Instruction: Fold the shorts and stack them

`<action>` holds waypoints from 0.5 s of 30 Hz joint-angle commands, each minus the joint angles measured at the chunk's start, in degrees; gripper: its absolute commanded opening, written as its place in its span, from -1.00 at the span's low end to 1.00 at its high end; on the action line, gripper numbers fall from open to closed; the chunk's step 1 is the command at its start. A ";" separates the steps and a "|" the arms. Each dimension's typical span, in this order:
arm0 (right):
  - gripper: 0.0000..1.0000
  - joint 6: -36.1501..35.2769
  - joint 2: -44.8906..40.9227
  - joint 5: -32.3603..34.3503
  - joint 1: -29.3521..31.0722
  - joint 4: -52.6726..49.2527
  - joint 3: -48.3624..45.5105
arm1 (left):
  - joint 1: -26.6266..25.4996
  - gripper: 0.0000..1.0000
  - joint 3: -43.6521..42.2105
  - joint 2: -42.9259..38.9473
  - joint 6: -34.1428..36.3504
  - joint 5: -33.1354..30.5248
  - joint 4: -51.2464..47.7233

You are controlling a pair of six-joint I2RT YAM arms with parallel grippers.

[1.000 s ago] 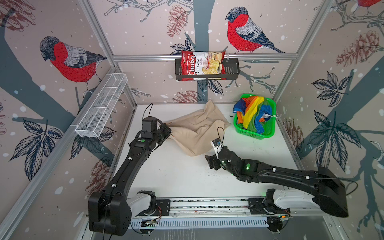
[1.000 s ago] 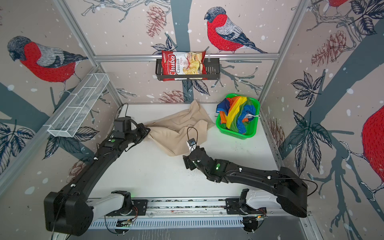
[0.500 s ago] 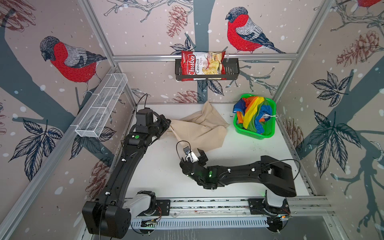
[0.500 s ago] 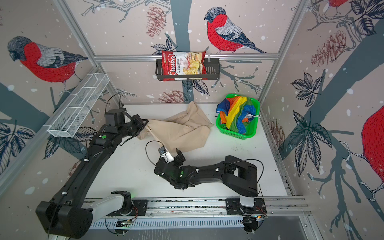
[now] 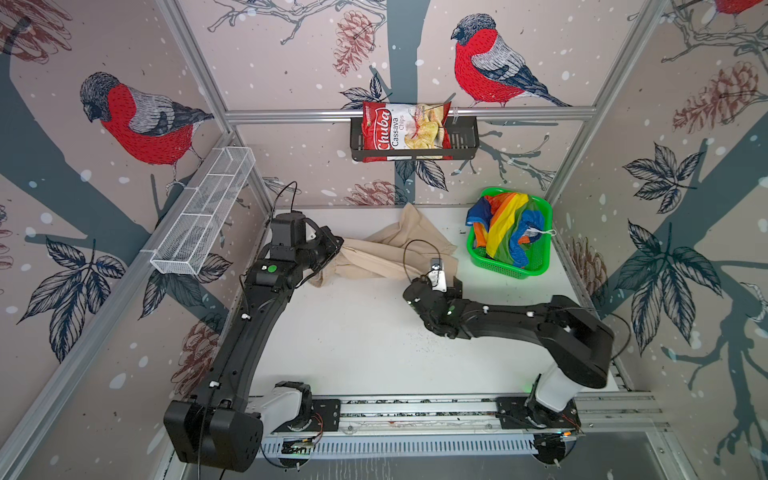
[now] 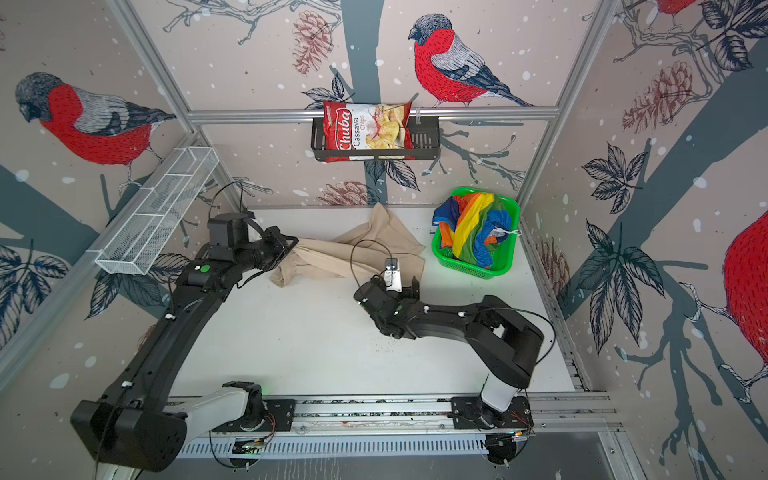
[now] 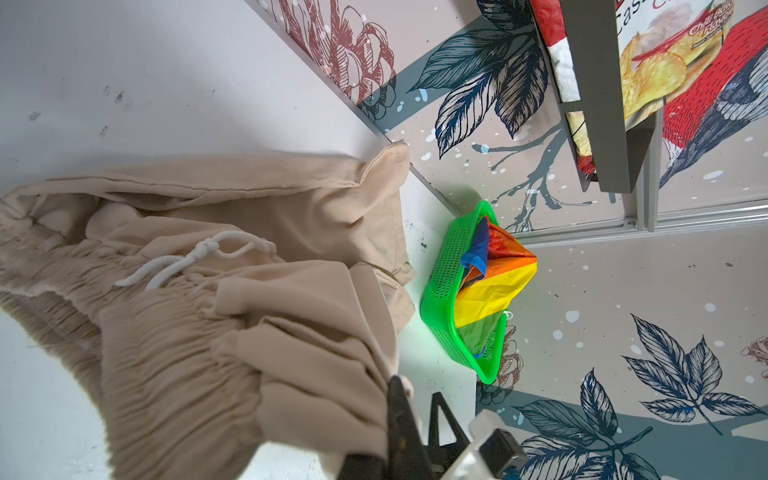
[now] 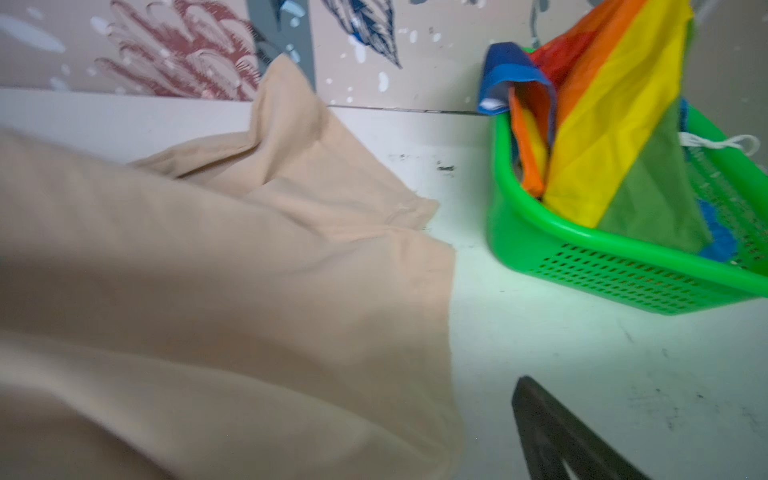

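Now, beige shorts [image 5: 386,253]: crumpled on the white table [image 5: 353,332] toward the back, between the two grippers; one leg tip reaches the foot of the back wall.
Waistband: the gathered elastic end faces the left arm, and the white drawstring [image 7: 195,259] lies knotted on top of the cloth in the left wrist view.
Left gripper [image 5: 337,249]: clamped on the waist end of the beige shorts, with cloth bunched against its black fingers [image 7: 399,415].
Right gripper [image 5: 438,286]: jaws spread wide and holding nothing, at the near edge of the beige leg. One finger [image 8: 552,432] shows over bare table; the other cannot be seen in the right wrist view.
Rainbow shorts [image 5: 505,226]: heaped in the green basket [image 5: 509,272], with a white cord hanging over its right rim.
Basket position: back right of the table, just beside the beige hem but apart from it, with a strip of bare table between.
Obstruction: the right arm's black cable [image 5: 415,245] loops above the beige cloth in both top views.
Back wall: a black rack [image 5: 463,143] holds a red chips bag [image 5: 405,131], well above the table.
Left wall: a white wire shelf [image 5: 203,216] is mounted above the left arm.
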 commanded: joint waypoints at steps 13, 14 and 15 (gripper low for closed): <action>-0.89 -0.55 -27.60 -19.02 -6.49 -3.30 -16.30 | 0.17 -1.00 -7.15 -5.37 0.68 0.56 -1.26; -0.98 0.41 -29.11 -19.14 -6.17 -5.66 -17.06 | 0.17 -1.00 -8.66 -6.41 0.67 0.73 -2.49; -0.99 1.48 -30.99 -18.89 -5.72 -8.20 -17.91 | 0.17 -1.00 -10.36 -7.49 0.59 0.66 -4.02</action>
